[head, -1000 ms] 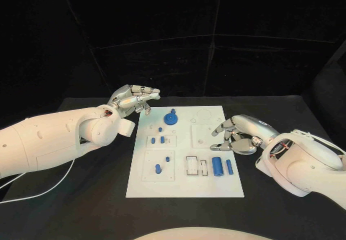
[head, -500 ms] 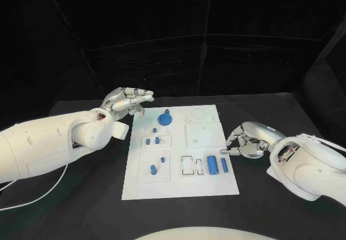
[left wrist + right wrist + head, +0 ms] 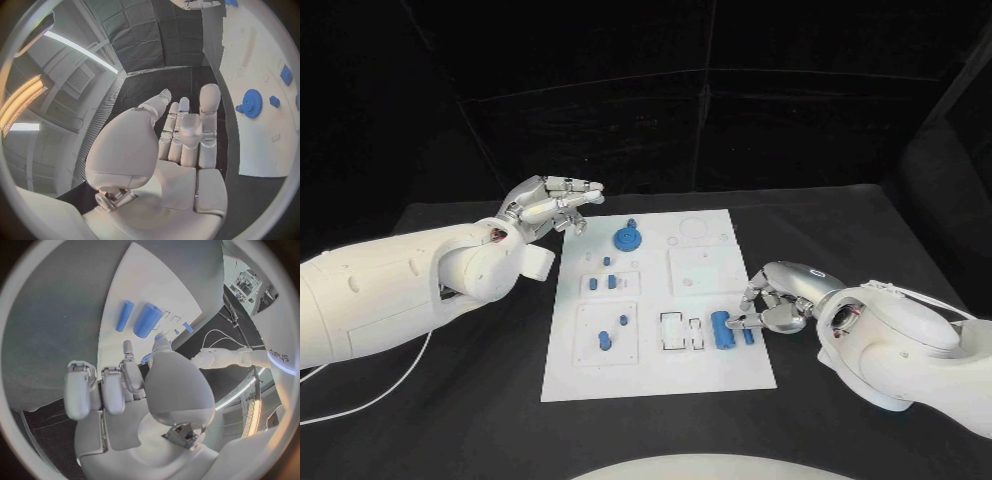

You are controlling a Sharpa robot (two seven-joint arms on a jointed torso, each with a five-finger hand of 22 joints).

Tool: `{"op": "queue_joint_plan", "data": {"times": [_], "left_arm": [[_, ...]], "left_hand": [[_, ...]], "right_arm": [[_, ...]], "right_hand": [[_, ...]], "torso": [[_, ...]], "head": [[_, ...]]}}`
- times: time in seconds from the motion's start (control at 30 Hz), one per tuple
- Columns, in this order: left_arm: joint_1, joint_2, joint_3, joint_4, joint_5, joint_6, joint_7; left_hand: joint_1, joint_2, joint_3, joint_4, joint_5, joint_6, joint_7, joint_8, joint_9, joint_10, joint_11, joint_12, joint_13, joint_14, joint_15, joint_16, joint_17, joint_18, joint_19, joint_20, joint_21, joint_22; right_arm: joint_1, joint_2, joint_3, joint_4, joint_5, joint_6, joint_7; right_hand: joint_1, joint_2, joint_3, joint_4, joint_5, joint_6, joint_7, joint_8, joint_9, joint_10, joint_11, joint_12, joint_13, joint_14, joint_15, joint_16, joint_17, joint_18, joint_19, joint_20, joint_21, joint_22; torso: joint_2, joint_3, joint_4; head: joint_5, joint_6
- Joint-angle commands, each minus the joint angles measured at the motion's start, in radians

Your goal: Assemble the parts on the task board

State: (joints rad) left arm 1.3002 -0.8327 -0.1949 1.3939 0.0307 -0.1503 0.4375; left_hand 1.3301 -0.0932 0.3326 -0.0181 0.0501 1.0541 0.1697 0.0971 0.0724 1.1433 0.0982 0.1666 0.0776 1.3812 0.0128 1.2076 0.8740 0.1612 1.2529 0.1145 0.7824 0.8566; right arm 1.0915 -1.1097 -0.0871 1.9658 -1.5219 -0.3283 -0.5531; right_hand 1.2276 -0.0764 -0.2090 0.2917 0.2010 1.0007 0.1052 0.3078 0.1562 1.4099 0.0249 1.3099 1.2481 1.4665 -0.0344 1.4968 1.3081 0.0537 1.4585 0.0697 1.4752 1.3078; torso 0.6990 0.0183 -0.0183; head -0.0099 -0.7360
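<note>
The white task board (image 3: 711, 275) lies mid-table. A blue gear (image 3: 630, 238) stands at its far end, small blue pegs (image 3: 602, 283) sit in the left-hand plates, and a thick blue cylinder (image 3: 723, 329) lies beside a thin one (image 3: 747, 333) near the right edge. My right hand (image 3: 776, 302) hovers at that edge, fingers loosely bent and empty, tips close to the thin cylinder. In the right wrist view both the thick cylinder (image 3: 147, 320) and the thin cylinder (image 3: 124, 316) lie beyond the right hand (image 3: 125, 385). My left hand (image 3: 553, 204) is raised off the board's far left corner, fingers straight and empty.
Two empty rectangular slots (image 3: 684, 331) lie left of the thick cylinder. The left wrist view shows the left hand (image 3: 181, 135), the gear (image 3: 252, 103) and the board (image 3: 262, 50) off to one side. Black table (image 3: 473, 400) surrounds the board; dark curtains stand behind.
My right hand has come nearer along the board's right edge, from beside the square plate to beside the two cylinders. The left hand has hardly moved; the camera has shifted.
</note>
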Motion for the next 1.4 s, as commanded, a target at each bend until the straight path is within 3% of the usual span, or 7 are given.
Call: {"op": "queue_joint_plan", "data": {"times": [0.03, 0.77, 1.1, 1.23, 1.3, 1.4], "left_arm": [[0.001, -0.001, 0.001, 0.003, 0.002, 0.011, 0.005], [0.001, -0.004, 0.001, 0.005, 0.002, 0.012, 0.001], [0.001, -0.007, 0.001, 0.007, 0.002, 0.012, 0.0], [0.001, -0.007, 0.001, 0.007, 0.002, 0.012, 0.0], [0.001, -0.007, 0.001, 0.007, 0.002, 0.012, 0.0], [0.001, -0.008, 0.001, 0.008, 0.002, 0.012, 0.0]], "left_hand": [[0.005, 0.009, -0.005, 0.0, 0.001, -0.006, 0.003, 0.006, 0.0, -0.009, 0.002, 0.003, 0.001, -0.005, 0.001, 0.002, -0.001, 0.006, 0.0, 0.0, -0.003, -0.001], [0.005, 0.009, -0.006, 0.0, 0.001, -0.006, 0.003, 0.006, 0.0, -0.009, 0.002, 0.003, 0.002, -0.006, 0.001, 0.002, -0.002, 0.006, 0.0, 0.0, -0.005, -0.002], [0.004, 0.008, -0.007, 0.0, 0.001, -0.006, 0.003, 0.006, 0.0, -0.01, 0.002, 0.004, 0.001, -0.006, 0.001, 0.002, -0.002, 0.006, 0.0, 0.0, -0.006, -0.003], [0.004, 0.008, -0.007, 0.0, 0.001, -0.006, 0.003, 0.006, 0.0, -0.01, 0.002, 0.004, 0.001, -0.006, 0.001, 0.002, -0.002, 0.006, 0.0, 0.0, -0.006, -0.003], [0.004, 0.008, -0.007, 0.0, 0.001, -0.006, 0.003, 0.006, 0.0, -0.01, 0.002, 0.004, 0.001, -0.006, 0.001, 0.002, -0.002, 0.006, 0.0, 0.0, -0.006, -0.003], [0.004, 0.008, -0.007, 0.0, 0.001, -0.006, 0.003, 0.006, 0.0, -0.01, 0.002, 0.004, 0.001, -0.006, 0.001, 0.002, -0.002, 0.006, 0.0, 0.0, -0.006, -0.003]], "right_arm": [[-0.005, 0.012, 0.0, -0.004, -0.039, 0.008, -0.014], [-0.039, 0.081, -0.001, -0.05, -0.051, 0.085, -0.038], [-0.05, 0.1, -0.001, -0.071, -0.074, 0.097, -0.059], [-0.051, 0.106, -0.001, -0.076, -0.089, 0.095, -0.063], [-0.052, 0.107, -0.001, -0.076, -0.096, 0.09, -0.064], [-0.052, 0.106, -0.001, -0.073, -0.103, 0.078, -0.064]], "right_hand": [[-0.006, -0.004, 0.01, 0.001, -0.004, -0.011, -0.001, 0.006, 0.004, 0.013, 0.001, 0.022, 0.028, 0.074, -0.007, 0.01, 0.097, -0.019, 0.008, 0.002, 0.007, 0.136], [-0.013, -0.006, 0.014, 0.001, -0.002, -0.015, 0.0, 0.017, 0.013, 0.02, 0.002, 0.04, 0.053, 0.078, -0.005, 0.02, 0.122, -0.019, 0.009, 0.004, 0.01, 0.139], [0.024, 0.01, 0.026, -0.008, 0.002, -0.024, 0.001, 0.024, 0.021, 0.015, 0.003, 0.04, 0.059, 0.077, -0.004, 0.021, 0.125, -0.019, 0.006, 0.006, 0.008, 0.138], [0.07, 0.024, 0.031, -0.023, 0.036, -0.024, 0.0, 0.032, 0.027, 0.015, 0.002, 0.044, 0.068, 0.078, -0.004, 0.024, 0.134, -0.019, 0.007, 0.006, 0.009, 0.14], [0.1, 0.034, 0.038, -0.037, 0.076, -0.022, -0.001, 0.037, 0.031, 0.018, 0.001, 0.048, 0.075, 0.079, -0.005, 0.026, 0.14, -0.019, 0.007, 0.005, 0.009, 0.14], [0.119, 0.045, 0.04, -0.047, 0.098, -0.014, -0.003, 0.044, 0.035, 0.023, -0.001, 0.055, 0.084, 0.08, -0.006, 0.028, 0.146, -0.019, 0.008, 0.004, 0.01, 0.141]], "torso": [[0.0, 0.0006, -0.0012], [0.0, -0.0006, 0.0011], [0.0, -0.0002, 0.0008], [0.0, -0.0004, 0.0032], [0.0, -0.0003, 0.0023], [0.0, -0.0002, 0.0011]], "head": [[0.002, 0.0], [0.006, -0.004], [0.012, -0.005], [0.011, -0.005], [0.012, -0.005], [0.013, -0.004]]}}
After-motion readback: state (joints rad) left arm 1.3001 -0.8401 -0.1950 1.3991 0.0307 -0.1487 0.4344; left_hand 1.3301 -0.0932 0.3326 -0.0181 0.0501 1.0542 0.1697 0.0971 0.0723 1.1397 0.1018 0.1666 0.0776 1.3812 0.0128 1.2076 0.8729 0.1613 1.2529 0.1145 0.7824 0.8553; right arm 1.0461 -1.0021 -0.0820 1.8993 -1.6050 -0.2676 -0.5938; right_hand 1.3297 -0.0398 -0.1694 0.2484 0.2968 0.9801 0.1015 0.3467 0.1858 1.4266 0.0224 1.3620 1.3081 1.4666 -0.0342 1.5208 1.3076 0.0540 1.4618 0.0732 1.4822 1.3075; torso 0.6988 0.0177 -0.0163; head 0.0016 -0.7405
